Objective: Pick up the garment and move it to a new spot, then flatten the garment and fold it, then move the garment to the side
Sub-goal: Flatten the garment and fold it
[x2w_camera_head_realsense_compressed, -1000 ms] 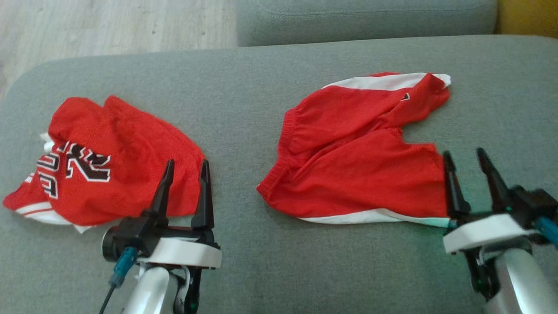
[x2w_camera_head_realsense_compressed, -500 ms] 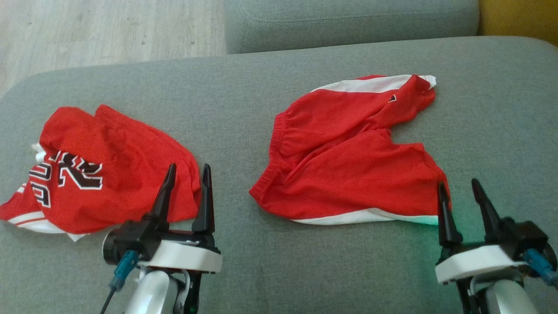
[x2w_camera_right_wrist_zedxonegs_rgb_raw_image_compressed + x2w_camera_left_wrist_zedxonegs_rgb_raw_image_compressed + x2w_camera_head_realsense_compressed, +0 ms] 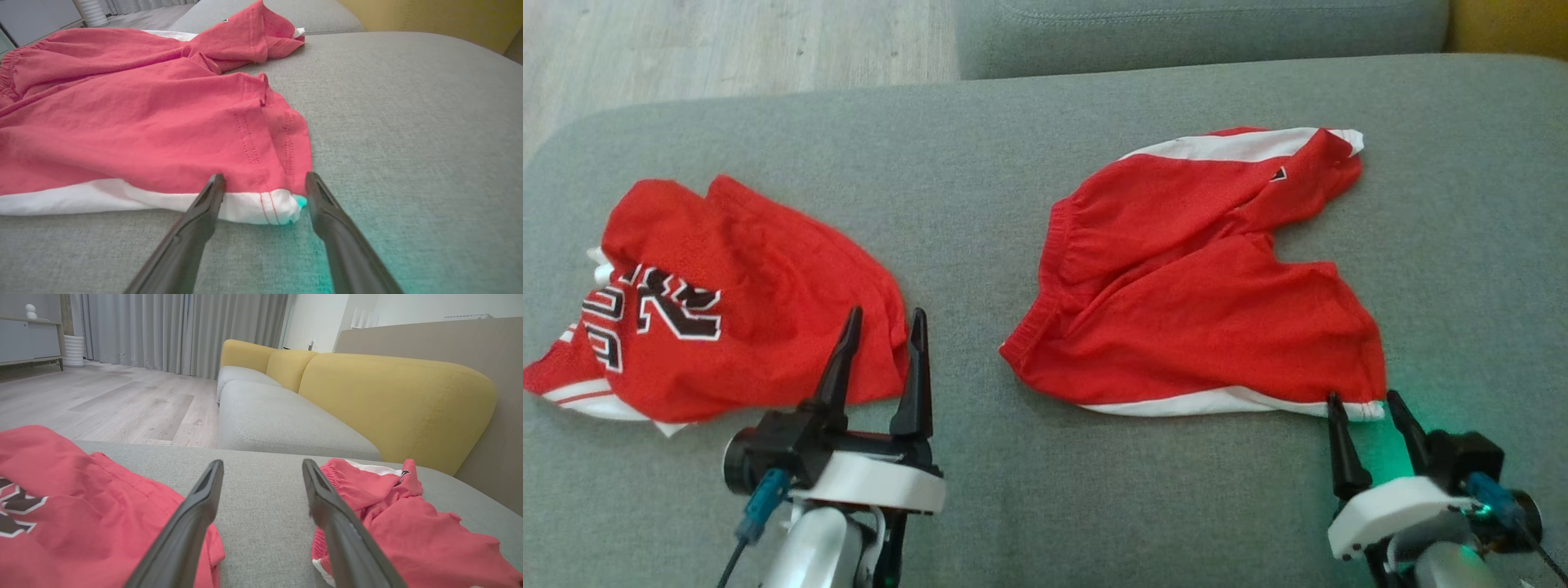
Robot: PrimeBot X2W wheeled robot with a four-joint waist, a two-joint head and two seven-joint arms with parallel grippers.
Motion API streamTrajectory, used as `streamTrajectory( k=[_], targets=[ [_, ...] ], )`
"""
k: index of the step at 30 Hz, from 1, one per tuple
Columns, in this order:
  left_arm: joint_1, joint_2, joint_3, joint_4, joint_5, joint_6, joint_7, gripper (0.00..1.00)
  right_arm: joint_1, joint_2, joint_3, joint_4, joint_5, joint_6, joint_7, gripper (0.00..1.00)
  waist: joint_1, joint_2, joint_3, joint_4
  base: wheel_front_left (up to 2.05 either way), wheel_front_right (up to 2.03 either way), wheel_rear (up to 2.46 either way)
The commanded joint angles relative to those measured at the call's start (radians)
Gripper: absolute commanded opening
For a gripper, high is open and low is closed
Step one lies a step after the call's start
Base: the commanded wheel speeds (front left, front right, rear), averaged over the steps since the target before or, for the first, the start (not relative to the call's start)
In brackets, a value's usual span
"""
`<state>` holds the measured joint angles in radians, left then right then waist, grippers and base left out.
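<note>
The garment, a pair of red shorts (image 3: 1192, 302) with white side stripes, lies rumpled on the right half of the grey cushion (image 3: 980, 188). My right gripper (image 3: 1362, 397) stands open just short of the shorts' near right corner. In the right wrist view the white-striped hem corner (image 3: 273, 206) sits between and just beyond the fingers of that gripper (image 3: 264, 176), untouched. A red jersey (image 3: 727, 302) with black-and-white lettering lies crumpled at the left. My left gripper (image 3: 886, 312) hovers open at the jersey's right edge, holding nothing. The left wrist view has the jersey (image 3: 81, 506) left and the shorts (image 3: 408, 522) right of its open fingers (image 3: 262, 463).
A second grey seat (image 3: 1201, 33) lies beyond the cushion, with a yellow backrest (image 3: 392, 400) along its right. Wooden floor (image 3: 727, 49) shows at the far left. Bare cushion runs between the two garments and along the near edge.
My right gripper has drawn back toward the near edge, from beside the shorts' right hem to just before their near right corner. The head camera shifted slightly. The left gripper stayed put.
</note>
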<state>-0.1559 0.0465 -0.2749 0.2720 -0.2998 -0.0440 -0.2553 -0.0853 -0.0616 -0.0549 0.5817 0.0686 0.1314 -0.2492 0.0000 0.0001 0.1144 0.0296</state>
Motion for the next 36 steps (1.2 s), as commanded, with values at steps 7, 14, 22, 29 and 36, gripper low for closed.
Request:
streamTrajectory(
  k=[7, 14, 22, 29, 36],
  targets=[
    [-0.045, 0.004, 0.022, -0.029, -0.005, 0.0, -0.006, 1.0, -0.08, -0.003, 0.032, 0.06, -0.011, -0.001, 0.005, 1.0, 0.0, -0.0001, 0.021, 0.014, 0.0, 0.0, 0.0],
    [-0.045, 0.004, 0.029, -0.027, -0.003, 0.001, -0.006, 1.0, -0.102, -0.007, 0.03, 0.095, -0.004, -0.001, 0.001, 0.0, 0.0, -0.0001, 0.023, 0.012, 0.0, 0.0, 0.0],
    [-0.05, 0.004, 0.022, -0.011, 0.019, -0.013, -0.006, 1.0, -0.114, -0.037, -0.063, 0.011, 0.026, -0.001, -0.011, 0.0, 0.0, -0.0001, 0.021, -0.009, 0.0, 0.0, 0.0],
    [-0.086, 0.021, -0.08, 0.074, 0.115, -0.066, -0.006, 1.0, -0.126, -0.051, -0.11, 0.022, 0.045, -0.001, 0.015, 0.0, 0.0, -0.0001, 0.037, -0.015, 0.0, 0.0, 0.0],
    [-0.153, 0.058, -0.247, 0.201, 0.168, -0.085, -0.006, 1.0, -0.145, -0.049, -0.097, 0.021, 0.052, -0.001, 0.023, 0.0, 0.0, -0.0001, 0.056, -0.029, 0.0, 0.0, 0.0]
  ],
)
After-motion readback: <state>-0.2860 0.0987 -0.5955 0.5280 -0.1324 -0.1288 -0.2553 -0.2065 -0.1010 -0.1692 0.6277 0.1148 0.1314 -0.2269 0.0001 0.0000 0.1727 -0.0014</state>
